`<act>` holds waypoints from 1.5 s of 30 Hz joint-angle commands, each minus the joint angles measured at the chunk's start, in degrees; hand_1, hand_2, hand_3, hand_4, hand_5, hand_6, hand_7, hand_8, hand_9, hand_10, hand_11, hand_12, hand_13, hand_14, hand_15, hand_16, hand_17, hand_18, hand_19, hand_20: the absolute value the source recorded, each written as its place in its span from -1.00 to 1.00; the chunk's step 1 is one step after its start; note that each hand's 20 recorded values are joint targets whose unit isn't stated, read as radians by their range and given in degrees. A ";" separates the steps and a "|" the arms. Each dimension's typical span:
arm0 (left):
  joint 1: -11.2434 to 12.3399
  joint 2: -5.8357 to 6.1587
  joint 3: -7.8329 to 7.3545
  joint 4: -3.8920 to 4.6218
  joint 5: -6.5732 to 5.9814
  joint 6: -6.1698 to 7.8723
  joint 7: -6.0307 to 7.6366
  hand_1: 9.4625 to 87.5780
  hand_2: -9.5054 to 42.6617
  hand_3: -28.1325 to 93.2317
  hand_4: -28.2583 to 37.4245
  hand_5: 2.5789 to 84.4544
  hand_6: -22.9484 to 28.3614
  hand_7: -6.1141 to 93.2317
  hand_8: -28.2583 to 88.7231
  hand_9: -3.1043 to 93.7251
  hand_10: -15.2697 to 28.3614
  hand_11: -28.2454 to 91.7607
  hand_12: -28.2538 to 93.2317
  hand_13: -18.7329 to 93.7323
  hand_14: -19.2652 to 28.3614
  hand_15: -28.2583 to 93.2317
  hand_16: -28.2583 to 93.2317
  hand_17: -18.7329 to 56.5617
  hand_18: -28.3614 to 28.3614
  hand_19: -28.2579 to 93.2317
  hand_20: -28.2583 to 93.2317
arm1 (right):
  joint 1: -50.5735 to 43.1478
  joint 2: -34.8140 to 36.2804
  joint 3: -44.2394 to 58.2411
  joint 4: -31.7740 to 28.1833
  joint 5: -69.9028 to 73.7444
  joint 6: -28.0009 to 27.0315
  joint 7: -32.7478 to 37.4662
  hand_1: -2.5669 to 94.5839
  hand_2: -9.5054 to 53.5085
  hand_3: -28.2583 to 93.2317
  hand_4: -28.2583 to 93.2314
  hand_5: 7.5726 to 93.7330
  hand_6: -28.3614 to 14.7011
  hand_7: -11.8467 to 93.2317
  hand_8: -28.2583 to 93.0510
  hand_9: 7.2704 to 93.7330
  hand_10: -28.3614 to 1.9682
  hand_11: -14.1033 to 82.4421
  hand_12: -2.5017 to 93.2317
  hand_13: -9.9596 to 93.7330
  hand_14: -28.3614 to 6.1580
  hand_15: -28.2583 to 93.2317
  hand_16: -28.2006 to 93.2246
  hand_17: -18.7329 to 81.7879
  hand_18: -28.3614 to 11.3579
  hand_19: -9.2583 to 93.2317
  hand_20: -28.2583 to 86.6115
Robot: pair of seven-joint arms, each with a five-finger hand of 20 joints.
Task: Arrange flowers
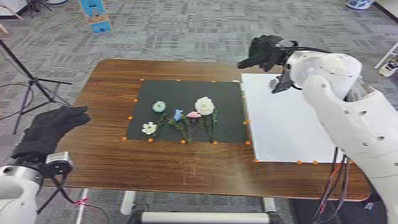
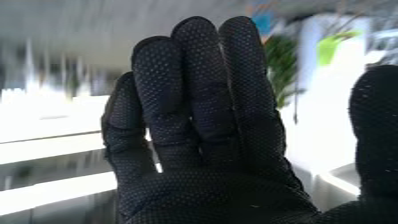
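In the head view my right hand (image 1: pixel 261 53) is raised over the table's far edge, above the white sheet's (image 1: pixel 293 120) far end. Its fingers stand straight in the right wrist view, where the hand (image 2: pixel 213 130) is open and holds nothing. My left hand (image 1: pixel 53 129) is open beside the table's left edge. On the black mat (image 1: pixel 187 88) lie a white flower (image 1: pixel 204 106), a pink one (image 1: pixel 194 115), small blue ones (image 1: pixel 178 115), a pale blue-green one (image 1: pixel 159 106) and a smaller white one (image 1: pixel 149 128), with stems toward the near side.
The brown wooden table (image 1: pixel 178 172) carries the black mat and the white sheet side by side, with orange dots along their edges. A black tripod (image 1: pixel 34 80) stands on the floor left of the table.
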 commanded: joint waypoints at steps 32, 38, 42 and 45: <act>-1.88 -0.67 3.12 -0.66 1.69 0.22 0.34 -0.62 -0.34 0.63 -0.96 0.26 0.04 -0.52 -0.63 0.15 0.31 -0.10 -0.23 0.05 0.50 -0.12 -0.47 -0.34 0.44 -0.38 -0.19 | 6.83 -17.43 13.61 38.32 -54.27 11.57 -9.15 -0.75 -0.83 0.48 -0.82 0.56 0.18 -0.35 -0.63 0.65 -0.26 -0.08 -0.34 0.41 -0.46 0.47 0.12 -0.15 -1.00 0.55 0.63; -1.68 -0.93 3.39 -0.64 1.57 -0.03 0.98 -0.61 -0.33 0.62 -0.97 0.26 0.04 -0.52 -0.63 0.15 0.30 -0.10 -0.23 0.05 0.50 -0.12 -0.47 -0.34 0.44 -0.38 -0.19 | 7.90 -17.24 14.37 39.74 -54.77 10.84 -7.83 -0.71 -0.80 0.47 -0.82 0.57 0.18 -0.35 -0.63 0.65 -0.25 -0.07 -0.33 0.42 -0.46 0.47 0.12 -0.15 -0.99 0.55 0.63; -1.43 -1.08 3.12 -0.95 1.67 -0.36 1.40 -0.61 -0.33 0.62 -0.97 0.26 0.03 -0.51 -0.63 0.15 0.30 -0.10 -0.23 0.05 0.50 -0.12 -0.47 -0.34 0.44 -0.38 -0.19 | 7.91 -16.89 14.66 40.03 -55.80 9.65 -8.38 -0.69 -0.78 0.48 -0.81 0.58 0.19 -0.34 -0.63 0.66 -0.25 -0.07 -0.34 0.42 -0.46 0.47 0.12 -0.15 -0.99 0.56 0.63; -1.73 -1.07 3.12 -0.90 1.69 -0.54 1.54 -0.62 -0.33 0.63 -0.97 0.26 0.03 -0.51 -0.63 0.16 0.30 -0.10 -0.23 0.05 0.50 -0.12 -0.47 -0.34 0.44 -0.38 -0.20 | 7.29 -16.20 14.77 39.43 -55.57 9.15 -8.74 -0.69 -0.78 0.48 -0.81 0.58 0.19 -0.34 -0.63 0.66 -0.25 -0.07 -0.34 0.42 -0.46 0.47 0.12 -0.15 -0.99 0.56 0.63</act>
